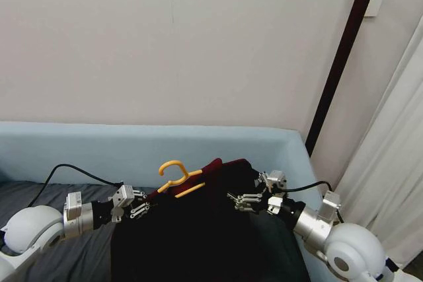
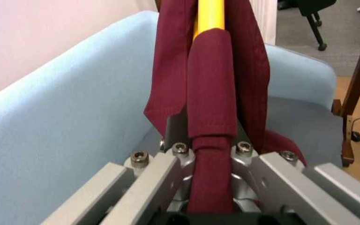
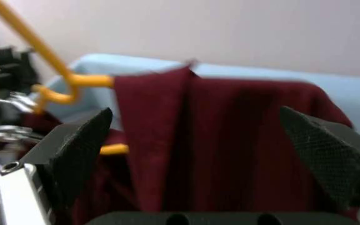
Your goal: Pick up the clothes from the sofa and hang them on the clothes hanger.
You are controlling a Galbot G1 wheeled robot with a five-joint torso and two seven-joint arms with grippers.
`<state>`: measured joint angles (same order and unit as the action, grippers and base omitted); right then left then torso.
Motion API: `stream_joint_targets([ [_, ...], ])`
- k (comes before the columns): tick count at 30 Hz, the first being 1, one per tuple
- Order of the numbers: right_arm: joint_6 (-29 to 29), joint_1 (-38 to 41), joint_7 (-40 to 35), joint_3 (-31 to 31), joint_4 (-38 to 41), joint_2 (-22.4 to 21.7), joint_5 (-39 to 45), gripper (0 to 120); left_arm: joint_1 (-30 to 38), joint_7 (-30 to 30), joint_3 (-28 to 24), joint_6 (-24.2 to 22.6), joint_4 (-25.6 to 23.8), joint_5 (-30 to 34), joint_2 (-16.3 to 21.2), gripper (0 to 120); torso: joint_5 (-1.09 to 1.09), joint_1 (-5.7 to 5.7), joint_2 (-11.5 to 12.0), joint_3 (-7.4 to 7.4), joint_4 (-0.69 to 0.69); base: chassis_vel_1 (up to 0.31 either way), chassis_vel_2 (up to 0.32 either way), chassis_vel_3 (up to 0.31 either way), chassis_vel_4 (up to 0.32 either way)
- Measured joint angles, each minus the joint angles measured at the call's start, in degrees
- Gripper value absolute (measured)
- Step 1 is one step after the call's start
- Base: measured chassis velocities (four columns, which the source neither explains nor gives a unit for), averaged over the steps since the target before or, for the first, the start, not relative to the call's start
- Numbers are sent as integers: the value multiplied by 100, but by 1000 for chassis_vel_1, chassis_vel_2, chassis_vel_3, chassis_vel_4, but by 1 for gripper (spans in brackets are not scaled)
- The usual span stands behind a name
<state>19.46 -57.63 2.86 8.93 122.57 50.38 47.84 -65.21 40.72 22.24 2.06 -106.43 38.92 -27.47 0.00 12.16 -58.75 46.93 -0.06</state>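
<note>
Head view: dark post (image 1: 337, 70) just beside sofa (image 1: 99, 146)

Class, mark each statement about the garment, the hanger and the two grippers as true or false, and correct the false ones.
1. The garment is dark red. True.
2. The hanger is blue. False: it is yellow.
3. The left gripper is clamped on the garment's fabric. True.
4. The right gripper is shut. False: its pads stand wide apart, with the garment in front of them.
5. The hanger hangs from the dark wooden post. False: it is over the sofa, between the two grippers and apart from the post.
</note>
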Motion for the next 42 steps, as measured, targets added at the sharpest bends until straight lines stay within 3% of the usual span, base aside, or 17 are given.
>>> stream_joint_targets([
  [6,158,89,-105,-103,-133,21,299,94,145,3,-95,1,128,-8,-47,1,0,0,0,0,-3,0,0,0,0],
  [11,158,161,263,-178,-170,99,765,74,280,8,-181,1,254,-25,-83,1,0,0,0,0,-2,0,0,0,0],
  [19,131,408,386,-432,-418,228,596,43,333,15,-202,1,284,-35,-99,1,0,0,0,0,-2,0,0,0,0],
  [25,124,518,331,-527,-526,305,568,51,289,19,-182,2,248,-30,-82,1,0,0,0,0,-2,0,0,0,0],
  [30,114,560,343,-562,-556,336,544,47,272,19,-180,1,227,-34,-105,1,0,0,0,0,-2,0,0,0,0],
  [36,41,589,401,-577,-575,343,565,31,262,19,-180,2,217,-49,-122,1,0,0,0,0,-2,0,0,0,0],
  [42,-137,596,556,-578,-581,345,674,5,262,18,-177,-3,221,-54,-121,1,0,0,0,0,-2,0,0,0,0],
])
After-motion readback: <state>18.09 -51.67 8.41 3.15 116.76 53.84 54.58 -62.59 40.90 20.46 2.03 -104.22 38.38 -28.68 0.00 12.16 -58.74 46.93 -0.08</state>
